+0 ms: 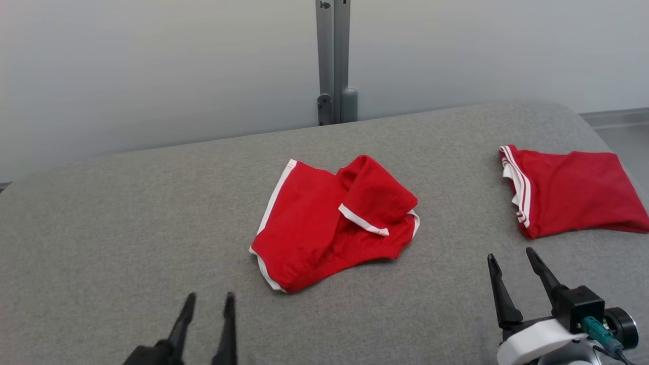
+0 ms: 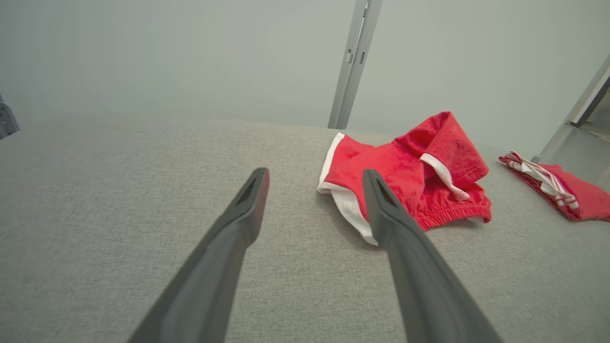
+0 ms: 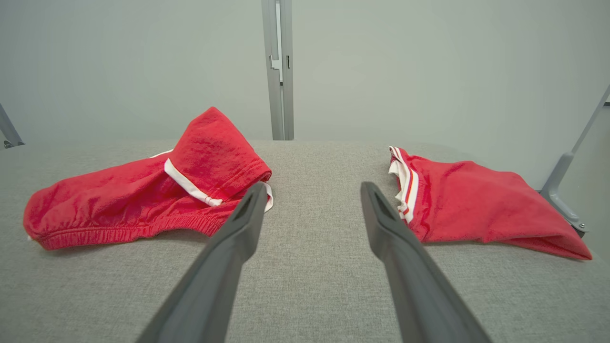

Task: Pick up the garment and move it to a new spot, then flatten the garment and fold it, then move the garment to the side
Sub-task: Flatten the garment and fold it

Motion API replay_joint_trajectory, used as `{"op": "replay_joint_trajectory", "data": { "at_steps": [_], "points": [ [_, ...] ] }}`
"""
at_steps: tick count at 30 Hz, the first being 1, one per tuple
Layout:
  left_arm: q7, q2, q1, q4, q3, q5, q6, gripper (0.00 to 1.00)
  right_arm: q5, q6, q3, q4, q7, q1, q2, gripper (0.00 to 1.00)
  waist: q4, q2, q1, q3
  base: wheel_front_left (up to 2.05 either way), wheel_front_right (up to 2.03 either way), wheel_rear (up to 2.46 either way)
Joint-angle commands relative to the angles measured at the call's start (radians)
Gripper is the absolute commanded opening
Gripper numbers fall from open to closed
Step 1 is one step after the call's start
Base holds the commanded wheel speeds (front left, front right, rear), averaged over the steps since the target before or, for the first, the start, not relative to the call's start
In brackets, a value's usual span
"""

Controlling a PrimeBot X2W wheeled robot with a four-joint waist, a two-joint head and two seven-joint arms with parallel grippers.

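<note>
Both agape: left hand [image 1: 210, 295], right hand [image 1: 510, 253].

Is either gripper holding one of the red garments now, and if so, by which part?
Nothing is held. The left gripper and the right gripper both have open jaws, clear of the crumpled garment and the folded garment.

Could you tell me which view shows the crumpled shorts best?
Head view: the crumpled shorts show whole, from above. Left wrist: a finger covers part. Right wrist: low side view, finger over one edge.
</note>
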Motion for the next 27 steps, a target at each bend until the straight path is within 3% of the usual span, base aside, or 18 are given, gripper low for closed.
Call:
{"op": "replay_joint_trajectory", "data": {
  "at_steps": [1,11,15,23,27],
  "points": [
    [-0.003,0.0,-0.038,-0.005,-0.038,0.007,-0.003,1.0,0.004,0.0,0.007,-0.008,0.0,-0.02,-0.006,1.0,-0.051,0.0,0.0,0.036,0.0,0.0,0.0],
    [0.067,0.003,-0.346,0.13,-0.431,-0.027,-0.002,1.0,0.026,0.0,0.031,-0.031,0.0,-0.124,-0.006,1.0,-0.235,0.0,0.0,0.2,0.0,0.0,0.0],
    [0.109,0.003,-0.474,0.232,-0.489,-0.047,-0.002,1.0,0.037,0.0,0.039,-0.034,0.0,-0.157,0.011,1.0,-0.298,0.0,0.0,0.264,0.0,0.0,0.0],
    [0.163,0.003,-0.613,0.433,-0.506,-0.075,0.035,1.0,0.051,0.0,0.034,-0.036,0.0,-0.176,0.031,1.0,-0.368,0.0,0.0,0.334,0.0,0.0,0.0],
    [0.146,0.006,-0.643,0.49,-0.486,-0.073,0.086,1.0,0.051,0.0,0.024,-0.039,0.0,-0.177,0.034,1.0,-0.375,0.0,0.0,0.34,0.0,0.0,0.0]
  ]
}}
